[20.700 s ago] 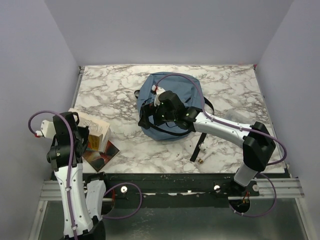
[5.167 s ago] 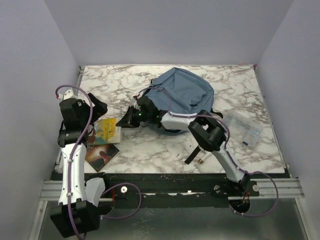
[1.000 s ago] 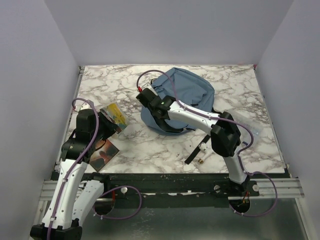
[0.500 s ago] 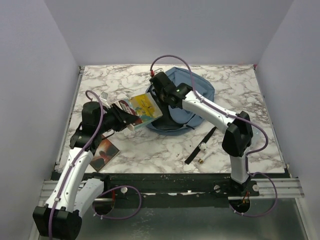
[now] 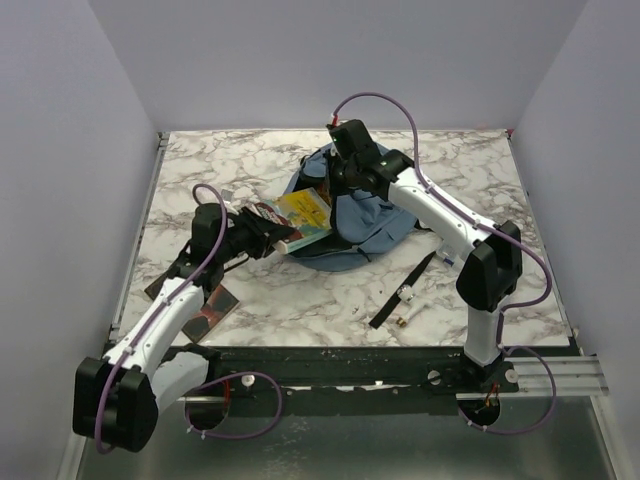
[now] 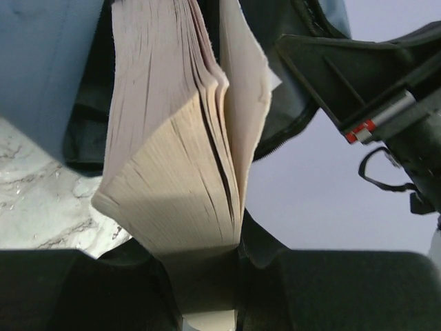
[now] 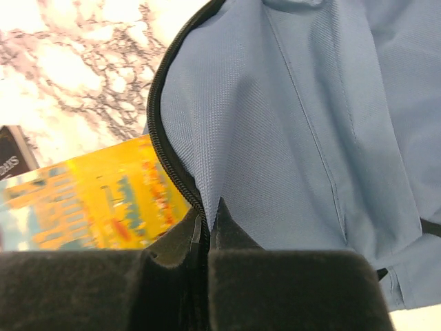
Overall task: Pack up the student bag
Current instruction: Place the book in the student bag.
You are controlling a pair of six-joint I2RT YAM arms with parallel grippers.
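Student bag (image 5: 375,205): dusty-blue fabric backpack on the marble table (image 5: 480,160), centre, toward the far side. Mouth turned left, zip edge (image 7: 169,138) lifted off the table.

Right gripper (image 5: 337,182): at the far-left rim of the bag, reached in from the right. Fingers (image 7: 289,289) pressed together on the zip edge, with blue fabric nipped between the pads.

Left gripper (image 5: 272,238): just left of the bag's mouth. Fingers (image 6: 358,289) clamped on the near end of the book.

Book (image 5: 303,212): thick paperback with a yellow and blue cover, held clear of the table and tilted. Far end at the bag's opening; how far inside, cannot tell. Pages (image 6: 179,158) fan loosely in the left wrist view.

Second book (image 5: 215,305): dark reddish cover, flat on the table at near left, beneath the left arm.

Black strap (image 5: 405,285): webbing, flat on the table near-right of the bag, running toward the near edge.

Small items (image 5: 402,322): beside the strap's near end, too small to identify.
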